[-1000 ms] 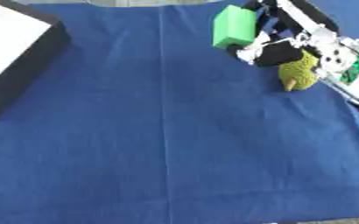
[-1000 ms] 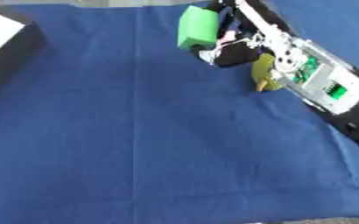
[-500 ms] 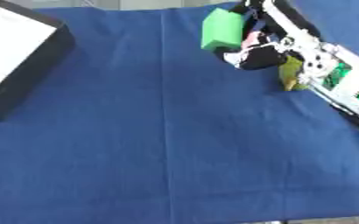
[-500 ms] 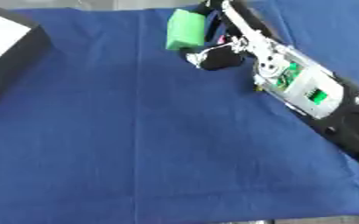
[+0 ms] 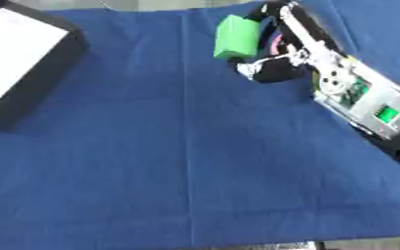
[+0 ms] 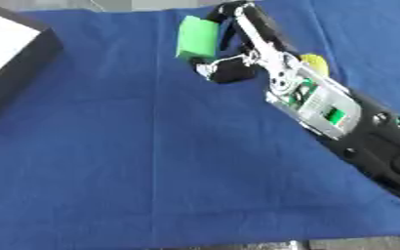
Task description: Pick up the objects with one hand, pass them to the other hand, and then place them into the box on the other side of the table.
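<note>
Right hand (image 5: 276,53) at the far side of the blue cloth (image 5: 186,146), reaching in from the right, fingers curled around a green block (image 5: 237,37). Block held at the hand's left side, long axis running roughly away from the robot, slightly tilted, and seemingly lifted clear of the surface, though contact with the cloth cannot be ruled out. Thumb dark and bent below the block; exact pinch points hard to make out.

A yellowish object (image 6: 314,63) just beside the right wrist, on the right of it, mostly hidden by the arm; only visible in the right eye view.

Box (image 5: 20,63), black with a white inside, at the far left corner of the surface, well apart from the block. Left hand not visible in either view.

Judged as the carry phase: block grasped, handover not yet done. For the next move, block to travel leftward toward the middle of the cloth, where the left hand must come to meet it. Long axis best kept free at one end, so that the other hand can close there. Risk: block slipping while changing hands.
</note>
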Controlling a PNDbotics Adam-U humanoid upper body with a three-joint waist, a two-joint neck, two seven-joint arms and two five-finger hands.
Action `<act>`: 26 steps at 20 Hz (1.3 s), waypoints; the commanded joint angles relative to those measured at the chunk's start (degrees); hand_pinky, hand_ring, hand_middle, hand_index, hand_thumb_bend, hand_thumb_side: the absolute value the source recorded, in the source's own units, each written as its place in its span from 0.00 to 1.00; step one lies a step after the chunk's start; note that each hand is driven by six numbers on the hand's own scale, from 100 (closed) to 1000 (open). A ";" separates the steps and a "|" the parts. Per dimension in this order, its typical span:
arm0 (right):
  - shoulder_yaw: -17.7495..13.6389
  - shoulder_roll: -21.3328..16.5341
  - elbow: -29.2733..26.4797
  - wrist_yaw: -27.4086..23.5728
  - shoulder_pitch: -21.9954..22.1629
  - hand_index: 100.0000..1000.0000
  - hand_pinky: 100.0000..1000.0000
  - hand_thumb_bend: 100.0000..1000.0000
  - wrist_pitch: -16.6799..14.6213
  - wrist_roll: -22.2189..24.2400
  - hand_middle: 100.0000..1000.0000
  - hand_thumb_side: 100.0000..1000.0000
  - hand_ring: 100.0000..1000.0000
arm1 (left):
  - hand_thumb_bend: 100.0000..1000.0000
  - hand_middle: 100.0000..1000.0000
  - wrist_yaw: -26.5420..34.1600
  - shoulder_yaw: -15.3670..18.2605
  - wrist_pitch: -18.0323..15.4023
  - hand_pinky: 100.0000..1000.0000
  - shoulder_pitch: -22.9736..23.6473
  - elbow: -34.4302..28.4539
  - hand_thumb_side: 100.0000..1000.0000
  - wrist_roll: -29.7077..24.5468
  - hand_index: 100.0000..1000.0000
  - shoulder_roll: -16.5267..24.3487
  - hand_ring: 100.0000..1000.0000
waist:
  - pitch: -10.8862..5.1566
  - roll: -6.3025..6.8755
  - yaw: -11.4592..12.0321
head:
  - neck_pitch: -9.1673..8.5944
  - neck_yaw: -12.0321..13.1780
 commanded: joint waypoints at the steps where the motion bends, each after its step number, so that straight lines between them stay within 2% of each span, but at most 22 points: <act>1: 0.33 -0.04 -0.53 0.66 -0.91 0.48 0.00 0.38 0.73 -1.83 0.58 0.00 0.44 | 0.00 0.54 -1.45 -1.21 1.86 0.71 -2.75 -0.89 0.40 -2.63 0.72 2.71 0.52 | -1.55 0.20 0.07 | 0.53 0.22; 8: 2.20 1.59 -0.53 0.70 -1.82 0.47 0.00 0.38 1.62 -6.44 0.58 0.00 0.44 | 0.00 0.56 -5.10 -5.29 6.71 0.72 -8.41 -0.89 0.28 -8.19 0.73 3.30 0.54 | -2.05 0.47 -0.09 | 1.31 0.45; 14: 3.10 2.25 -0.53 0.20 -2.33 0.46 0.00 0.37 2.84 -9.55 0.57 0.00 0.43 | 0.00 0.58 -8.44 -8.90 10.50 0.73 -14.29 -0.89 0.21 -13.61 0.74 2.22 0.56 | -2.54 0.97 0.90 | 1.49 -0.21; 20: 4.82 2.91 -0.53 -1.09 -2.32 0.46 0.00 0.36 3.72 -12.67 0.58 0.00 0.43 | 0.00 0.61 -12.51 -12.54 15.00 0.74 -18.51 -0.89 0.20 -19.10 0.76 1.03 0.59 | -2.93 1.17 1.46 | 1.49 -0.17; 24: 5.18 2.97 -0.53 -1.32 -2.26 0.46 0.00 0.36 3.77 -13.21 0.58 0.00 0.43 | 0.00 0.61 -13.41 -12.80 15.63 0.74 -18.99 -0.89 0.20 -20.19 0.76 0.74 0.59 | -2.96 1.17 1.51 | 1.49 -0.13; 25: 5.55 3.17 -0.53 -1.46 -2.67 0.46 0.00 0.36 3.63 -13.29 0.57 0.00 0.43 | 0.00 0.65 -13.75 -13.28 15.95 0.76 -19.48 -0.89 0.20 -20.54 0.78 0.84 0.64 | -2.93 1.26 1.39 | 1.40 0.59; 26: 5.94 3.37 -0.53 -1.66 -3.11 0.46 0.00 0.36 3.52 -13.46 0.57 0.00 0.43 | 0.00 0.66 -14.31 -14.15 16.49 0.76 -20.19 -0.89 0.20 -21.11 0.78 0.74 0.65 | -2.92 1.30 1.35 | 1.38 0.96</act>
